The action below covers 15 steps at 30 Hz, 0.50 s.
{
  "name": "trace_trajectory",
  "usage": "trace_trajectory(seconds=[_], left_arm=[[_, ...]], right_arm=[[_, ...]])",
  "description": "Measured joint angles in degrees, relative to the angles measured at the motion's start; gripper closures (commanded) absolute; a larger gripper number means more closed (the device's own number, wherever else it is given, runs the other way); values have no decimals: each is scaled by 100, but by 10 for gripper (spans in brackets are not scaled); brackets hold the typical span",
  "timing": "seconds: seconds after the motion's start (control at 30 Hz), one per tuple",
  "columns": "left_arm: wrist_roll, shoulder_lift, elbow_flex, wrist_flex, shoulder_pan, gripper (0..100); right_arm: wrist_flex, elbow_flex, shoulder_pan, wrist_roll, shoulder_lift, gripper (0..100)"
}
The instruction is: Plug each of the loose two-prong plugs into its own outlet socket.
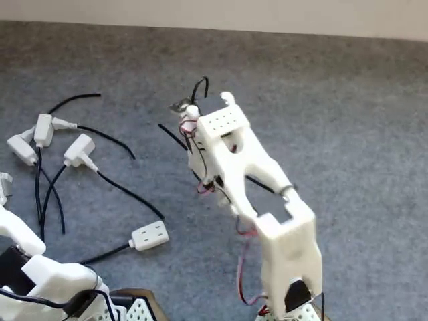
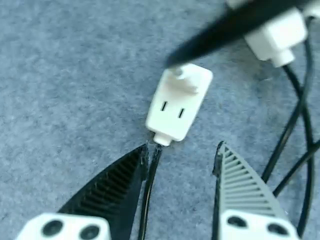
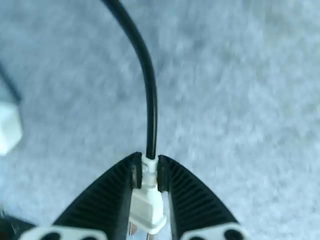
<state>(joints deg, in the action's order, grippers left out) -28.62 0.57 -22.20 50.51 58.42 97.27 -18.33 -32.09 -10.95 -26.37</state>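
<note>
My right gripper point(image 3: 148, 159) is shut on a white two-prong plug point(image 3: 146, 207), whose black cord point(image 3: 150, 100) runs away over the carpet. In the high view that arm reaches to mid-table, with the right gripper point(image 1: 184, 107) at its far end. My left gripper point(image 2: 182, 146) is open just above the carpet, with a white outlet socket point(image 2: 177, 107) lying slots-up right in front of its fingertips. Nothing is between its fingers point(image 2: 125, 182). Several white sockets lie at the left: one point(image 1: 150, 235) near the front, another point(image 1: 79, 150) farther back, a third point(image 1: 43, 130) behind it.
Black cords point(image 1: 117, 187) trail across the grey carpet between the sockets. Another white piece point(image 2: 277, 35) on a black cord sits just beyond the socket by my left gripper. The left arm's base point(image 1: 47, 284) is at the front left corner.
</note>
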Motion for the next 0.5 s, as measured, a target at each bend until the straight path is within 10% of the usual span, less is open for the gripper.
trace_trajectory(seconds=[0.37,0.5], left_arm=[[0,0,-53,0,-62,772],[0,0,-53,18,-62,772]], right_arm=[[-3411,5134,-308,-404,2180,981],[-3587,5336,-325,-290,2312,838]])
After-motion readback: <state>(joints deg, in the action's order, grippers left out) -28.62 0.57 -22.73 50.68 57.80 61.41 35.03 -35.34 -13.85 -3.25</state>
